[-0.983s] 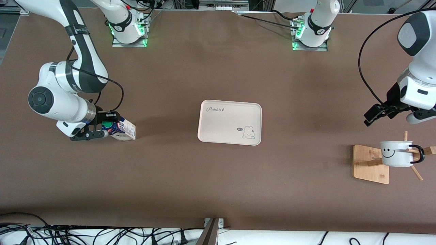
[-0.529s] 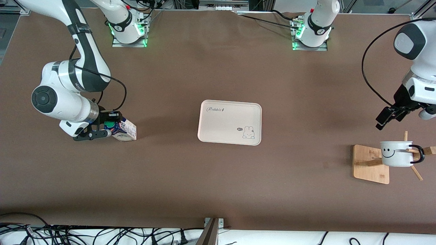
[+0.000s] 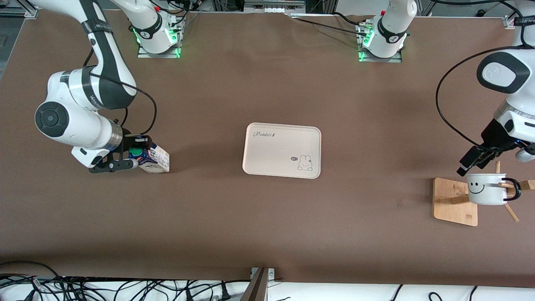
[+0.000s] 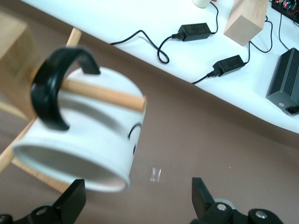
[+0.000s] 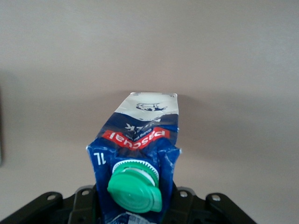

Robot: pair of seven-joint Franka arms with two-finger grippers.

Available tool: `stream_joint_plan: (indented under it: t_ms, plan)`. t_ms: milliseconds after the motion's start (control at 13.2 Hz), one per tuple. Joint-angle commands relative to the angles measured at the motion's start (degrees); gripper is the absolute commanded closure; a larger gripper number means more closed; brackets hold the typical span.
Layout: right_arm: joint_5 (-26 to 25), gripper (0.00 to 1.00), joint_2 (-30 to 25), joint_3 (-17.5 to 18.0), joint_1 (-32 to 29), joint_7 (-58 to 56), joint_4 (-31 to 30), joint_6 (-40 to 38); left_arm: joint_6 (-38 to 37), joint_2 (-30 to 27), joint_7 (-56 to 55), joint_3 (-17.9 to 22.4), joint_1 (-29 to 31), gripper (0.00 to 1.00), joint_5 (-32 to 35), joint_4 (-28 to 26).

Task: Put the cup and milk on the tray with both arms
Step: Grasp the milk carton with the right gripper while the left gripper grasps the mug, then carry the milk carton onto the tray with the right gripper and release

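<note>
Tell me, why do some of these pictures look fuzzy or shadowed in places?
Left wrist view: the cup sits very close to the lens and looks soft and blurred, while the cables on the white surface look sharper. Right wrist view: the milk is fairly crisp, with a soft shadow beside it. Front view: even overhead light, the tray casting only a faint shadow.

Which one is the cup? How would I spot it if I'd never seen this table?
Look at the left arm's end of the brown table, where a wooden rack stands. The cup hangs on one of its pegs, just under the open left gripper. It is white with a black smiley face and handle.
</note>
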Motion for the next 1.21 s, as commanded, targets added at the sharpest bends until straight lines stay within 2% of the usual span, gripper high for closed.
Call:
stream_joint_plan:
  t_ms: [0, 227, 302, 378, 529, 680, 756, 907, 1134]
  plan:
    - [4.44, 0.54, 2.31, -0.20, 5.78, 6.26, 4.63, -2.17, 0.18, 3.09, 2.67, -0.39, 0.24, 0.00, -1.91, 4.26]
    - [10.52, 0.54, 5.91, -0.20, 12.37, 14.33, 9.72, -1.56, 0.10, 3.62, 2.93, -0.39, 0.06, 0.00, -1.82, 5.40]
    - [10.53, 0.54, 7.31, -0.20, 15.44, 18.19, 11.39, -1.29, -0.16, 3.28, 3.63, -0.39, 0.23, 0.38, -1.21, 4.97]
    - [10.53, 0.54, 9.15, -0.29, 18.34, 22.41, 13.85, -0.50, -0.25, 3.01, 4.77, -0.39, 0.23, 0.60, -1.29, 4.96]
    - [10.36, 0.54, 12.85, -0.29, 22.83, 29.98, 17.90, 2.47, -0.25, 2.83, 4.95, -0.39, 0.50, 0.64, -1.55, 4.61]
    - [9.74, 0.54, 14.79, -0.55, 26.35, 34.30, 18.35, 6.16, -0.25, 2.40, 4.96, -0.39, 0.50, 0.65, -1.56, 4.17]
    - [8.87, 0.54, 15.58, -0.55, 27.15, 35.62, 18.35, 8.18, -0.25, 2.13, 4.96, -0.39, 0.50, 0.67, -1.56, 4.00]
    - [7.20, 0.54, 16.99, -0.55, 27.95, 37.12, 18.35, 8.99, -0.34, 2.04, 4.08, -0.39, 0.50, 0.82, -1.64, 3.82]
    - [6.05, 0.53, 17.61, -0.55, 28.30, 37.57, 18.27, 9.78, -0.60, 1.60, 4.08, -0.39, 0.50, 0.83, -1.64, 3.82]
